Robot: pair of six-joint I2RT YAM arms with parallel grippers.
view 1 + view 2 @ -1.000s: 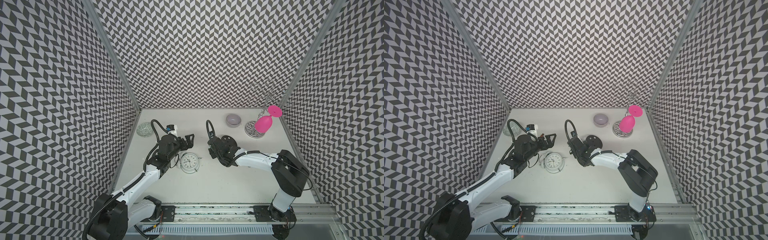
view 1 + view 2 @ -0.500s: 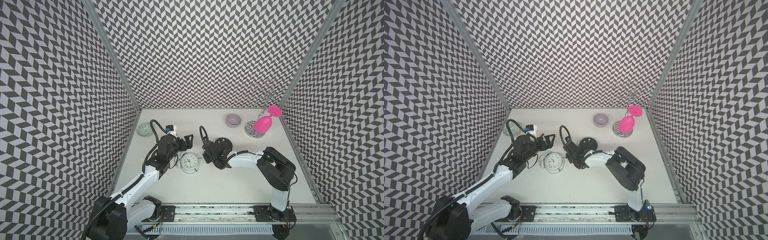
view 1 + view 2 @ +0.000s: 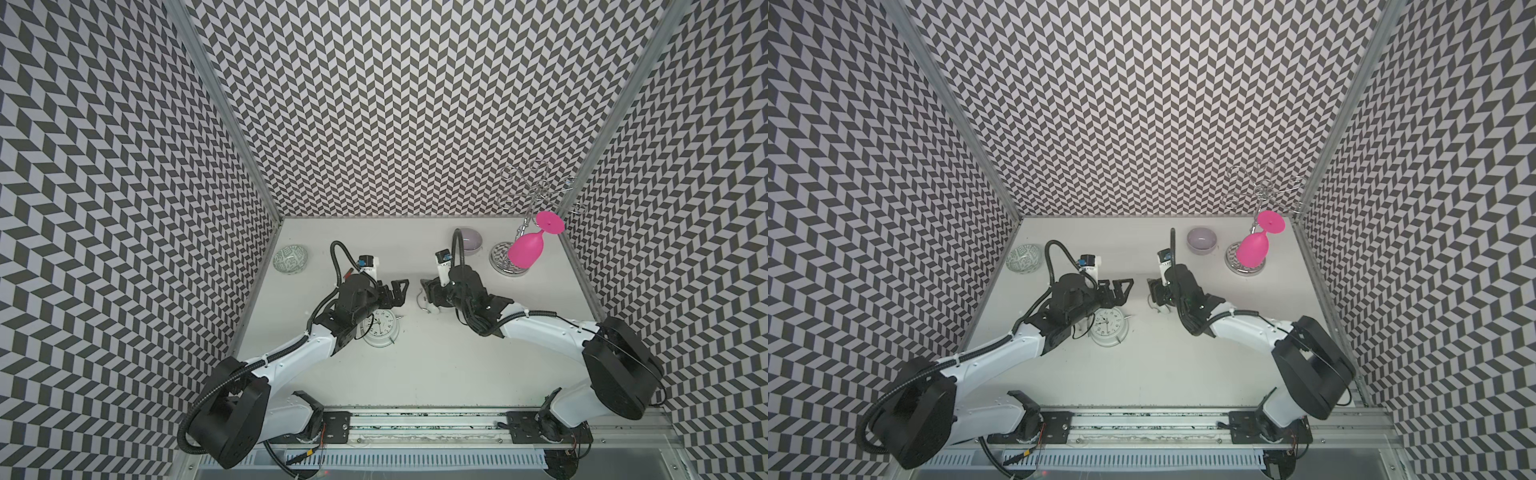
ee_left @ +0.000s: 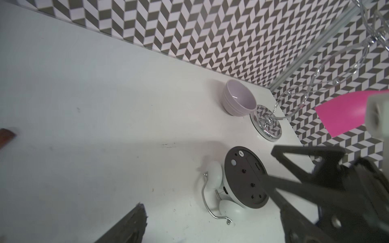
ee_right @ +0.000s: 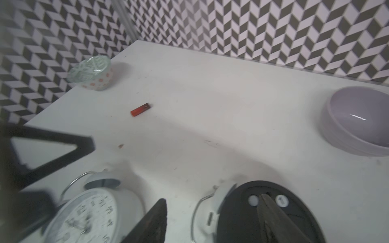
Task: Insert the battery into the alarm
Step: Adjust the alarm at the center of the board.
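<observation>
Well, from my remote seat the battery [image 5: 140, 109] reads as a small red cylinder with a darker cap at one end. It lies on its side on the white table [image 5: 210, 94], out in the open between the patterned bowl [image 5: 90, 73] and the two arms, and nothing touches it. The alarm [image 4: 246, 178] lies face down, its round black back turned up with two pale knobs near the rim. Its white body, twin bells and wire handle poke out on one side (I cannot tell whether the battery hatch is on or off). The right gripper [image 5: 212, 218] hangs over it with jaws parted and nothing between them. One of its fingers [image 5: 271, 216] lies across the black back, though I cannot tell if it touches. In a top view the left gripper [image 3: 397, 293] is spread wide and empty, just past a second clock [image 3: 381, 329] lying face up.
</observation>
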